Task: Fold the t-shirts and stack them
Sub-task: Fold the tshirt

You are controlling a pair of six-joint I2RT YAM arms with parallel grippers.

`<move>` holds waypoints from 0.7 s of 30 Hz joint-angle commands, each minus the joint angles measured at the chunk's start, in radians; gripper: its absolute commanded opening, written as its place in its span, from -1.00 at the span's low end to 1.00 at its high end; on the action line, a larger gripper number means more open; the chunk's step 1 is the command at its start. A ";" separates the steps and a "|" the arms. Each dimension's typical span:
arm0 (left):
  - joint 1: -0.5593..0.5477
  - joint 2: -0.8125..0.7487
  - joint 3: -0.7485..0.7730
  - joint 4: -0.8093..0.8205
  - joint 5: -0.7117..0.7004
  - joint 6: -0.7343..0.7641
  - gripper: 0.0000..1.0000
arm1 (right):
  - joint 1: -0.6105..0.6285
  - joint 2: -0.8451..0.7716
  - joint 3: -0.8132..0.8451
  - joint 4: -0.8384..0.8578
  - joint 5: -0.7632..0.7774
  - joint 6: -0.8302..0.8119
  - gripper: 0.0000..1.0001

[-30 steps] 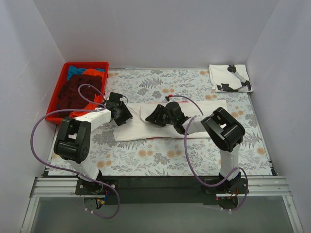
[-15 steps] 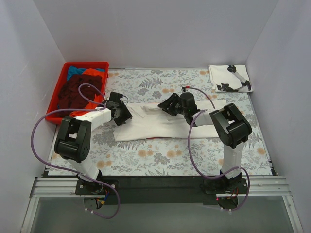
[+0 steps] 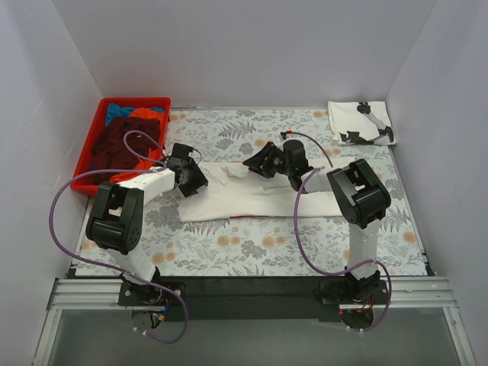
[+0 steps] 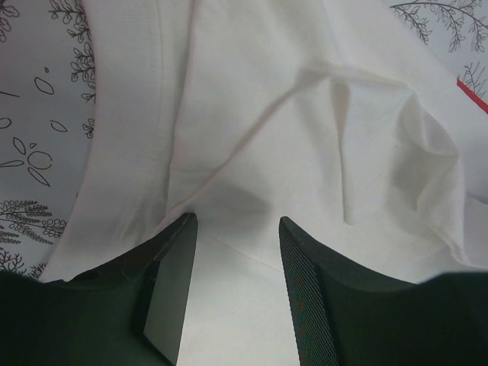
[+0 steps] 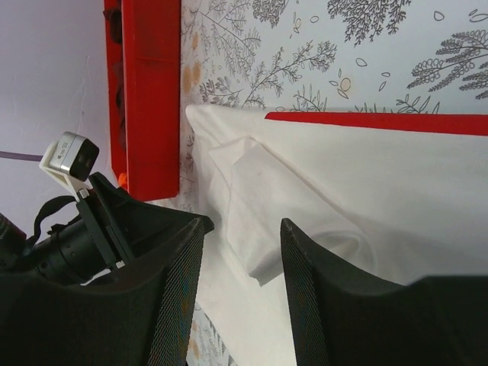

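Observation:
A white t-shirt [image 3: 267,200] lies folded into a long band across the middle of the table, with a thin red print line [image 5: 366,120] along its far edge. My left gripper [image 3: 198,184] rests low over the band's left end. It is open, and flat cloth [image 4: 305,114] spreads between and ahead of its fingers [image 4: 171,282]. My right gripper [image 3: 256,162] hovers open over the band's far edge, above a small folded flap [image 5: 252,213], holding nothing. A folded white t-shirt with black print [image 3: 361,122] lies at the far right corner.
A red crate [image 3: 137,100] at the far left holds maroon, orange and blue t-shirts [image 3: 122,141]. Its red wall [image 5: 149,91] shows just beyond the band's left end. The left arm's wrist [image 5: 90,238] is close to my right gripper. White walls enclose the table.
My right gripper has lifted off the middle of the band and swung toward its far edge, then slightly left. The left gripper has stayed put on the left end.

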 commanded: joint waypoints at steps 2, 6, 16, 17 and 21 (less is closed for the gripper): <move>0.000 -0.082 0.044 -0.022 0.065 -0.050 -0.07 | -0.010 -0.028 0.020 0.032 -0.033 -0.035 0.02; -0.014 -0.073 0.074 -0.022 0.095 -0.073 -0.08 | -0.029 -0.068 -0.005 0.024 -0.047 -0.092 0.02; -0.086 0.065 0.171 -0.020 0.080 -0.112 -0.33 | -0.062 -0.151 -0.034 -0.082 -0.081 -0.257 0.01; -0.091 0.076 0.174 -0.022 0.080 -0.113 -0.33 | -0.062 -0.159 -0.034 -0.092 -0.079 -0.279 0.01; -0.100 0.126 0.196 -0.023 0.082 -0.120 -0.33 | -0.062 -0.163 -0.032 -0.123 -0.087 -0.310 0.01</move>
